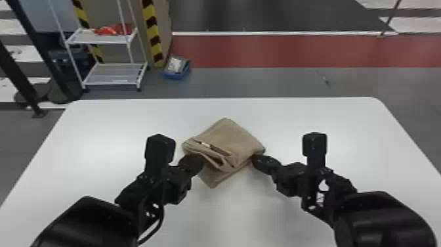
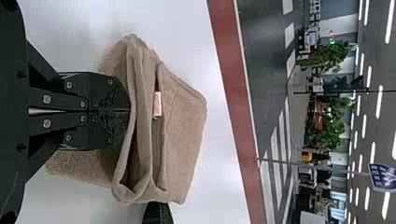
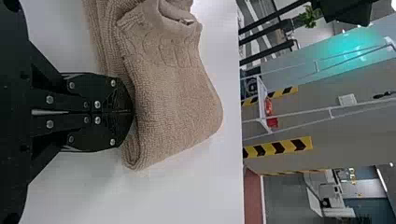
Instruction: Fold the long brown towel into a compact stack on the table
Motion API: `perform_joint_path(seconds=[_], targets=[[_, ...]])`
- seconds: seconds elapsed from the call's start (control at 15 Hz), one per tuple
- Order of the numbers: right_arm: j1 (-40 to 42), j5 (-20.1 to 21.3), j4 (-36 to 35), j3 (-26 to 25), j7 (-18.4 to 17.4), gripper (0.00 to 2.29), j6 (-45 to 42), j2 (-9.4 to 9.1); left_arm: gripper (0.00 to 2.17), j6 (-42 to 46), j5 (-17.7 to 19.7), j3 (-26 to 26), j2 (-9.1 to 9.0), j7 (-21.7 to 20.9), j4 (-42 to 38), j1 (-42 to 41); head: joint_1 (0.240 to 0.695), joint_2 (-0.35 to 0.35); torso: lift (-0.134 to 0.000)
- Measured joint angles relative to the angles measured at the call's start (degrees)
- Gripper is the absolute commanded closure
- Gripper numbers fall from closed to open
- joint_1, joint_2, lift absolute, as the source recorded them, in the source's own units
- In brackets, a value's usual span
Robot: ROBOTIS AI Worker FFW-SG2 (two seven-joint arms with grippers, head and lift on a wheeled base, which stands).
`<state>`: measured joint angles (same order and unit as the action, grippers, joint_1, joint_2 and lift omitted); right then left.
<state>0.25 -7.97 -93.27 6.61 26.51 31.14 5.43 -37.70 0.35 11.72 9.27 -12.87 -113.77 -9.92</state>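
Note:
The brown towel (image 1: pixel 234 138) lies folded into a thick packet near the middle of the table, turned at an angle, with a lower layer sticking out toward the robot. My left gripper (image 1: pixel 196 163) is at its near left side and my right gripper (image 1: pixel 259 160) at its near right corner. In the left wrist view, the left gripper (image 2: pixel 128 111) is shut, its tips against the towel's (image 2: pixel 182 126) loose, gaping folds beside a small white label. The right wrist view has the right gripper (image 3: pixel 132 112) shut too, touching the towel's (image 3: pixel 173 98) rounded folded edge.
The white table (image 1: pixel 108 131) surrounds the towel. Beyond its far edge stand a white wire shelf (image 1: pixel 115 74) with red items and a blue box (image 1: pixel 177 68) on the floor. Both forearms reach in from the bottom edge.

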Motion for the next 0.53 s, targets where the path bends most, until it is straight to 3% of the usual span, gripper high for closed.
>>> perform_joint_path(seconds=[0.27,0.53], targets=[[-3.6,-0.2,2.9,-1.4,-0.4,1.95,1.4,-0.86,1.89,3.5,0.3,-3.1,1.02,0.1,-0.2,-0.2,0.695,0.036,-0.121],[-9.3,0.7,6.3,-0.8,-1.7,1.95,6.7,-2.22,1.89,10.3,0.4,-4.4,1.32,0.5,5.4,0.9,0.695,0.066,-0.121]])
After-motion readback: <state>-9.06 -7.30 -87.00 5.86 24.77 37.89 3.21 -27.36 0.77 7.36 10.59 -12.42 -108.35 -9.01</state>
